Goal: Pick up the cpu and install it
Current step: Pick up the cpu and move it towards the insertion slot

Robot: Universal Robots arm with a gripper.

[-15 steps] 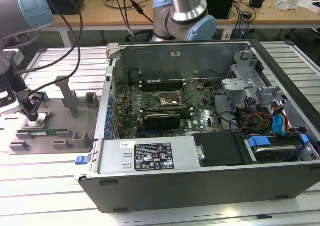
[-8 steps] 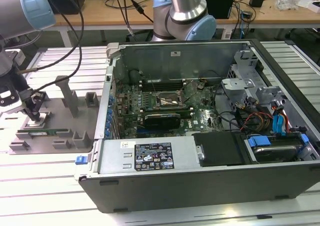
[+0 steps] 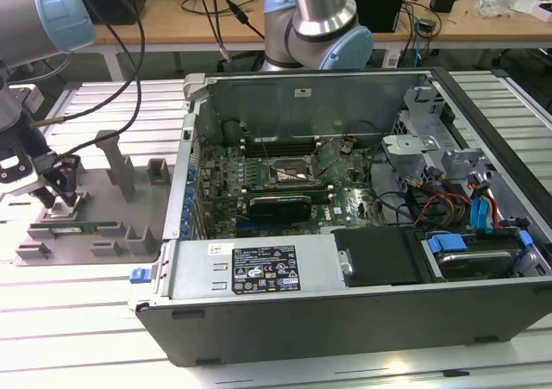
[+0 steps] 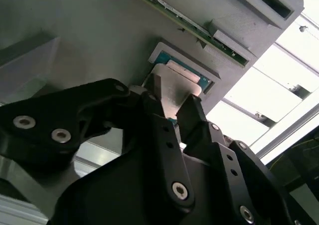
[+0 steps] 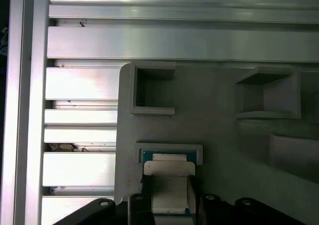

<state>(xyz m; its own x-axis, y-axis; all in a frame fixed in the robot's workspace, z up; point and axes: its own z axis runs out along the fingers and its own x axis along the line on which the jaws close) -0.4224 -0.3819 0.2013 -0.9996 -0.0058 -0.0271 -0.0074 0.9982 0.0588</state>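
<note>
Because the tray (image 5: 219, 135) recess locates the cpu (image 5: 169, 169) squarely, the gripper (image 5: 169, 190) stands directly above; jaws let go of the cpu at opposite edges; cpu seated in tray, well apart from case (image 3: 345, 307).

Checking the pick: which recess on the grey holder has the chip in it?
The shallow framed nest at the gripper: the cpu sits in it. The two deeper square pockets show nothing inside.

most of the cpu (image 5: 169, 157) out of sight beneath the claw (image 5: 169, 190), perhaps flat in the grey tray (image 5: 224, 155)
</note>
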